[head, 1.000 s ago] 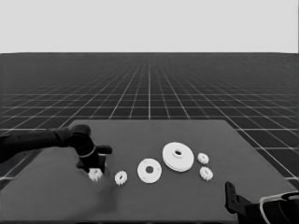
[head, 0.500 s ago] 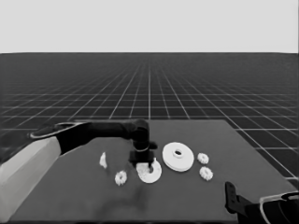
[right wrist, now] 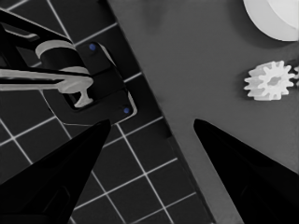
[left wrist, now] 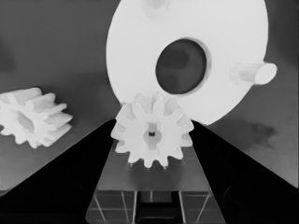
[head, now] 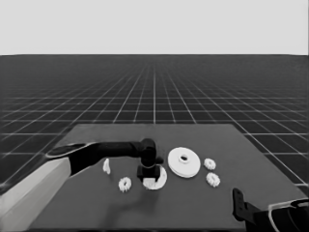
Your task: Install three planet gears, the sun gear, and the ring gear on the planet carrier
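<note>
I have the left gripper (left wrist: 152,140) clamping the first gear (left wrist: 152,135) above the smaller round part (head: 155,180), apparently nothing seated yet; right gripper (right wrist: 149,140) parked at the table corner, fingers spread.

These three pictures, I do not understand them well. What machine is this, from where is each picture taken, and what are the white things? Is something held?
It is a simulated robot with two arms at a dark table.

The wide picture comes from a camera on the head, looking down across the table. The other two come from cameras on the wrists, so each shows its own two black fingers as dark wedges.

The left gripper is at work over the smaller round part, a flat white disc with a hole and short pegs. Between its fingers it holds a small gear, just above that disc.

Also on the table: the larger round part, one loose gear left of the gripper, two gears on the right, and a thin white piece.

The right gripper waits open at the table's near right corner, holding nothing.
</note>
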{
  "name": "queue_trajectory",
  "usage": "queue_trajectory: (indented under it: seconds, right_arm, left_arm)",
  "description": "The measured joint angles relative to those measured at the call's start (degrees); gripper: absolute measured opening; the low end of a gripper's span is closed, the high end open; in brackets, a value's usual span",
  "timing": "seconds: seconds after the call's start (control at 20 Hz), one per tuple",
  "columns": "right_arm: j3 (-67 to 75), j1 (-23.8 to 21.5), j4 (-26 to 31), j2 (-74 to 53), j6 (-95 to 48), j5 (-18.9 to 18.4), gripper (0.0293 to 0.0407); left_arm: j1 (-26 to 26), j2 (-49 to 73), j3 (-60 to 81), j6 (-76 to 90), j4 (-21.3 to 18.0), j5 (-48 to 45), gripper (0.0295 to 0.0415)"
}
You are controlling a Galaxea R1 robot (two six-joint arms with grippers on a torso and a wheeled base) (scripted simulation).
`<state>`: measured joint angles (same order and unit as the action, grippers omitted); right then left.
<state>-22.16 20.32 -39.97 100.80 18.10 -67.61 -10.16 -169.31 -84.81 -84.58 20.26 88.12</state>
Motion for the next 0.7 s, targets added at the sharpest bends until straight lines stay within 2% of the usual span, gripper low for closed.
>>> queue_trajectory:
  seconds: [0.2, 0.3, 0.35, 0.45, 0.7]
  right_arm:
    - [0.0, 0.0, 0.0, 0.0, 0.0, 0.0, 0.0385]
    - [0.0, 0.0, 0.0, 0.0, 0.0, 0.0, 0.0385]
    - [0.0, 0.0, 0.0, 0.0, 0.0, 0.0, 0.0385]
    - [0.0, 0.0, 0.0, 0.0, 0.0, 0.0, 0.0385]
    - [0.0, 0.0, 0.0, 0.0, 0.0, 0.0, 0.0385]
  left_arm:
    - [-0.3, -0.1, -0.3, 0.2, 0.3, -0.1, 0.0312]
    - [-0.4, -0.1, -0.3, 0.2, 0.4, -0.1, 0.0372]
    - [-0.4, -0.1, -0.3, 0.2, 0.4, -0.1, 0.0381]
    - [-0.4, -0.1, -0.3, 0.2, 0.4, -0.1, 0.0384]
    - [-0.4, -0.1, -0.3, 0.2, 0.4, -0.1, 0.0385]
